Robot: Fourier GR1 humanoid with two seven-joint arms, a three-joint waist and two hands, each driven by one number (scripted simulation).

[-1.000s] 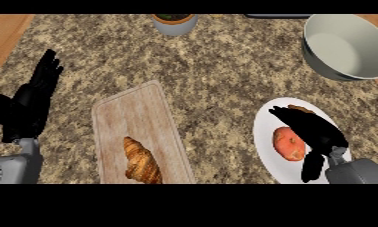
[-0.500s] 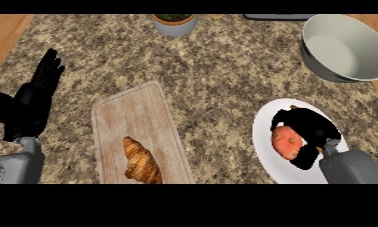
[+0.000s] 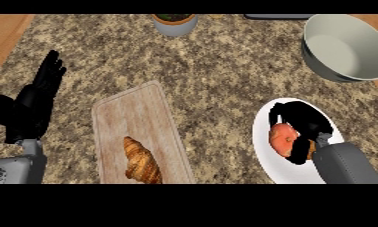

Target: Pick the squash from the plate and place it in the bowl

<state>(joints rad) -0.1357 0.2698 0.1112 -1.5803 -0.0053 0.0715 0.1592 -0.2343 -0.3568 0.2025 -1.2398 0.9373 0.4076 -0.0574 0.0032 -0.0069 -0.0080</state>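
The squash [image 3: 282,140], orange and rounded, lies on a white plate [image 3: 269,163] at the lower right of the counter. My right hand [image 3: 304,123] is over the plate with its fingers and thumb curled round the squash, hiding part of it. The grey bowl [image 3: 341,47] with a pale inside stands at the upper right, apart from the plate. My left hand [image 3: 35,102] rests open at the left edge, fingers up.
A wooden cutting board [image 3: 139,123] lies left of the plate with a croissant [image 3: 142,160] on its near end. A small grey pot [image 3: 175,23] stands at the back edge. A dark flat object [image 3: 277,16] lies along the back right.
My right hand has closed its fingers round the squash on the plate. The left hand has stayed where it was.
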